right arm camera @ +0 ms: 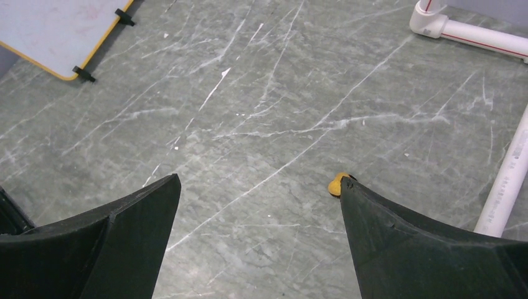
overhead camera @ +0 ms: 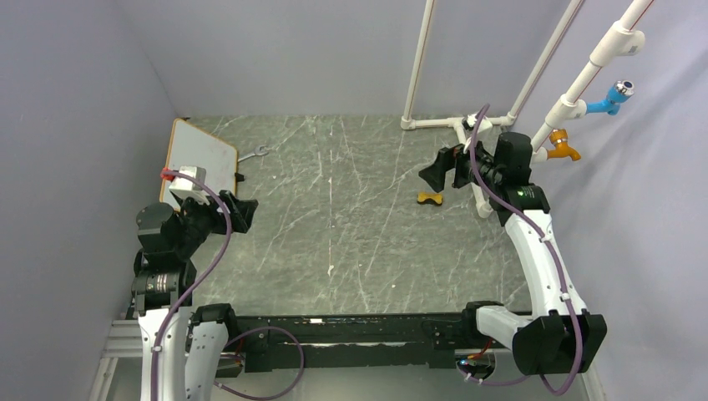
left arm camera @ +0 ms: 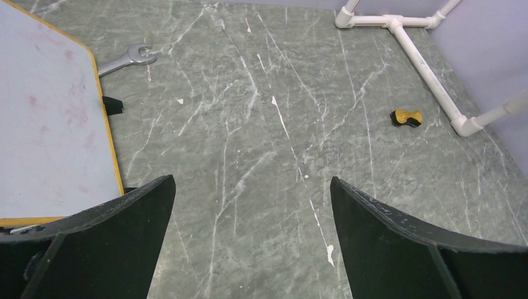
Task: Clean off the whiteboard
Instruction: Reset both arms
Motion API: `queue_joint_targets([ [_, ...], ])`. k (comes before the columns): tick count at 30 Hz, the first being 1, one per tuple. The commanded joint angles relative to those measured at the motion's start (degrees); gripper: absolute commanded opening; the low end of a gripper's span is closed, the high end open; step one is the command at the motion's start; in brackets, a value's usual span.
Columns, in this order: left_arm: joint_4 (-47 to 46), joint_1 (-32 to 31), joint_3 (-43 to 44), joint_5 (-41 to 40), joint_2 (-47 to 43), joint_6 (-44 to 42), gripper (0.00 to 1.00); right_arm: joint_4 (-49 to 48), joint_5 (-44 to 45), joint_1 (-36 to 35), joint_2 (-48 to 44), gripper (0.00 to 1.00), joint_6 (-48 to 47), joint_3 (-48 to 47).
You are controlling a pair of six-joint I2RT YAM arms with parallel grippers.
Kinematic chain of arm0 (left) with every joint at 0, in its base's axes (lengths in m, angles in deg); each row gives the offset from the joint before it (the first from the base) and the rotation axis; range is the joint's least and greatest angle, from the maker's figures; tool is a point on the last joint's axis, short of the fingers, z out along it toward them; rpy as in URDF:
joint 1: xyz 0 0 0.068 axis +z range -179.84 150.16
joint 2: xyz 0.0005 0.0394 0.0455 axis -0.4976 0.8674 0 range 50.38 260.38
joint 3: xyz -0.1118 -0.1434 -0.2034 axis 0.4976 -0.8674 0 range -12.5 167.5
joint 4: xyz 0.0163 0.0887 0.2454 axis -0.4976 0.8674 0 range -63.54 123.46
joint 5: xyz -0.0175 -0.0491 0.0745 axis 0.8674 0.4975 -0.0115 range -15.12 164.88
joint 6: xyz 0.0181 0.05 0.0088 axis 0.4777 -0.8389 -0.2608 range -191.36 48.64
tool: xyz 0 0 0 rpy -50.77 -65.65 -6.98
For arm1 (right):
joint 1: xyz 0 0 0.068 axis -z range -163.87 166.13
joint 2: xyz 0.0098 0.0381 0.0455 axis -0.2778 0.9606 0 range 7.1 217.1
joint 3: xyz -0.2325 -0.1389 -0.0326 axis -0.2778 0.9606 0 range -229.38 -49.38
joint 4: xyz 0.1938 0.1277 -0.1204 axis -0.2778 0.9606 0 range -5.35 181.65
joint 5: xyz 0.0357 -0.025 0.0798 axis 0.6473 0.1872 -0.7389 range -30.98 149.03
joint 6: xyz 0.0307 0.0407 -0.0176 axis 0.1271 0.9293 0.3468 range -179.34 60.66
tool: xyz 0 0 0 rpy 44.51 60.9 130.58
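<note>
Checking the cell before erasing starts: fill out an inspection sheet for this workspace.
Surface: grey marbled table with white streaks.
Job's things: whiteboard at the far left, with faint red smudges on it.
Clutter: wrench beside the board; orange bone-shaped piece near the pipes.
Grippers: left gripper open and empty; right gripper open and empty.
Cables: purple cables along both arms.
Surroundings: white pipe frame at the far right; grey walls.
</note>
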Motion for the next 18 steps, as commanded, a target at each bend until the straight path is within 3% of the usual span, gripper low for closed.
queue_joint_targets([
  [1,-1.4,-0.2,0.6,1.4,-0.6,-0.5,0.99,-4.2,-2.0,0.7,-1.2,1.00,1.3,1.5],
  [18,-2.1,-0.2,-1.0,1.6,-0.5,-1.5,1.00,-5.4,2.3,1.0,-0.2,1.00,0.2,3.0],
])
